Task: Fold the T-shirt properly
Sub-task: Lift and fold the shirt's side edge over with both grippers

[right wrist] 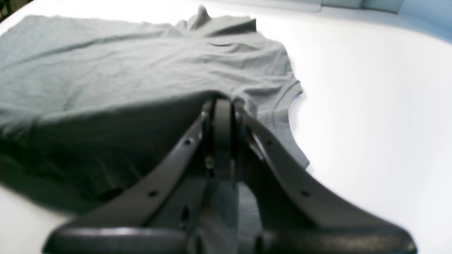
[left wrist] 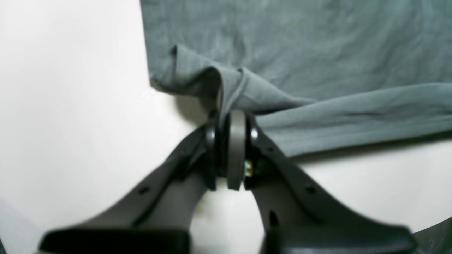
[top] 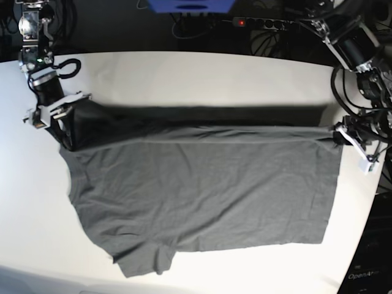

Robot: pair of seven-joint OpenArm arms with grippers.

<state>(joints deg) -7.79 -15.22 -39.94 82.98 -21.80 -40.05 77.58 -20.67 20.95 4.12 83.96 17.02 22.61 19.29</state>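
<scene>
The dark grey T-shirt point(top: 202, 190) lies spread on the white table point(top: 184, 73), with a sleeve at the near left. Its far edge is lifted off the table and pulled into a taut line between both grippers, casting a dark shadow behind it. My right gripper point(top: 65, 120) at the left end is shut on that edge; in the right wrist view the right gripper point(right wrist: 220, 106) pinches T-shirt point(right wrist: 123, 60) fabric near the collar. My left gripper point(top: 337, 134) at the right end is shut on a bunched corner; the left wrist view shows the left gripper point(left wrist: 227, 118) with T-shirt point(left wrist: 300, 49) folds between its fingers.
A power strip point(top: 269, 23) with a red light, cables and a blue object point(top: 190, 5) sit beyond the table's far edge. The table's right edge runs close to the left arm, with dark floor and cabling past it.
</scene>
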